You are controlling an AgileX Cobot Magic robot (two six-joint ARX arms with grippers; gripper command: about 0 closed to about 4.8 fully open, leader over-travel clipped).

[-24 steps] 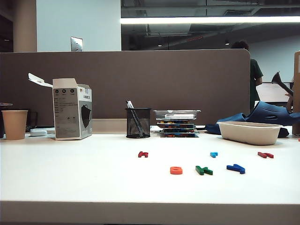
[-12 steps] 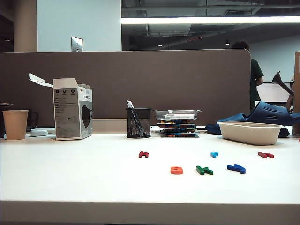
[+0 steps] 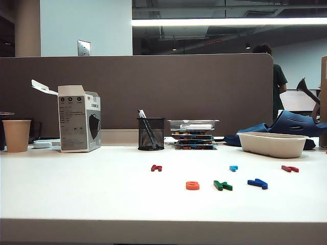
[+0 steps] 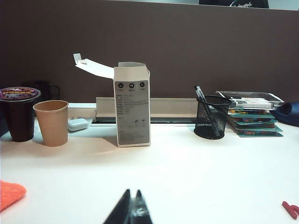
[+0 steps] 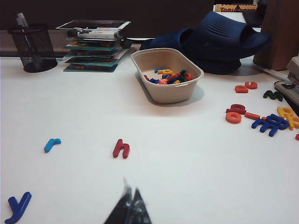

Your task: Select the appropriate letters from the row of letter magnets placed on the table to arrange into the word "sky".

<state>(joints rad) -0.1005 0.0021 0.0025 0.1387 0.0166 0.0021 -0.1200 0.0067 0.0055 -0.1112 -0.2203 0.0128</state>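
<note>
Both grippers hung above the white surface with nothing in them. In the left wrist view the left gripper had its fingertips pressed together over bare tabletop, pointing toward the open white carton; the only letter near it there was a red piece at the frame's edge, well off to one side. In the right wrist view the right gripper was likewise closed tight and empty. Ahead of it lay the red "h", and to one side the light blue "r" and the dark blue "y", none of them touching the fingertips.

Neither gripper showed in the exterior view. There, three letters formed a near line: the orange rounded letter, then the green letter just beside it, then the dark blue one, each apart from its neighbour. Behind them lay the dark red letter, the light blue one and the red one, spread well apart. A beige tray holding a heap of spare letters stood farther back on the right, and a black mesh pen cup stood near the partition.
</note>
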